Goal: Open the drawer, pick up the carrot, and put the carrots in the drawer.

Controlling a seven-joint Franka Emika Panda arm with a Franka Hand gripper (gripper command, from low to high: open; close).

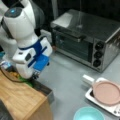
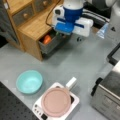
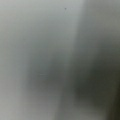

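The grey drawer (image 2: 52,45) stands pulled out of the wooden cabinet (image 2: 30,27). The stubby orange carrot (image 2: 47,39) lies inside it, at the end towards a front view's left. The arm's blue and white hand (image 2: 71,23) hangs over the drawer's other end and the dark fingertips show below it there. In a front view the gripper (image 1: 36,74) reaches down at the open drawer (image 1: 46,90), just past the wooden board (image 1: 20,97); the carrot does not show there. The wrist view gives only a blurred grey surface.
A steel toaster oven (image 1: 85,40) stands at a front view's top right. A pink pan (image 2: 56,101) sits on a white burner (image 2: 72,103), with a teal bowl (image 2: 29,81) beside it. Green (image 1: 25,80) and yellow (image 1: 15,74) items lie behind the board.
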